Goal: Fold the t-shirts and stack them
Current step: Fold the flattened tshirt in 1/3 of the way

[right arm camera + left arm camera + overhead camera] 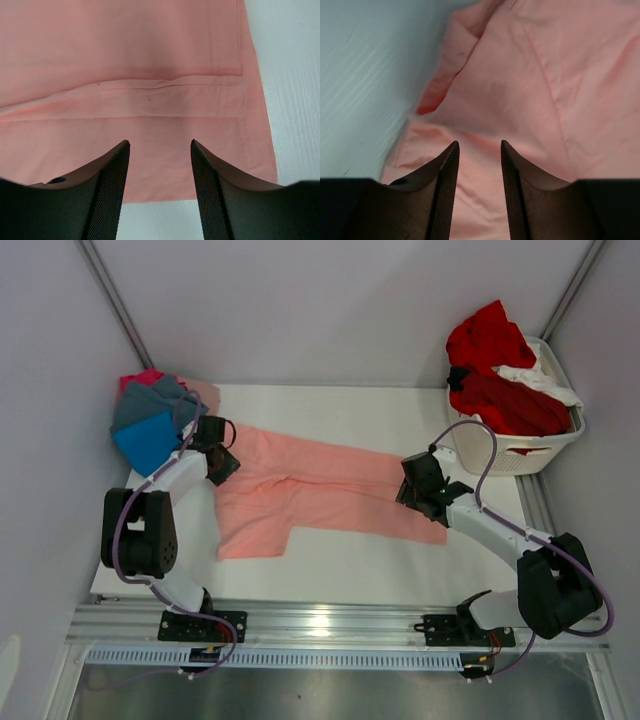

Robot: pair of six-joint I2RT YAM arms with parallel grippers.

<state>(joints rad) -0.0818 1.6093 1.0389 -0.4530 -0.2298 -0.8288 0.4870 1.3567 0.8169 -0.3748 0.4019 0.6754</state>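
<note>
A white table (350,560) is enclosed at the back and sides by pale lilac wall panels (340,310). A grey metal bar (115,300) is seen running diagonally up the left back corner, and a second bar (575,285) up the right one. A white slatted plastic laundry basket (520,458) is set at the table's far right corner. Along the near edge a brushed aluminium rail (330,620) is laid, with a slotted white strip (300,657) just in front of it.
</note>
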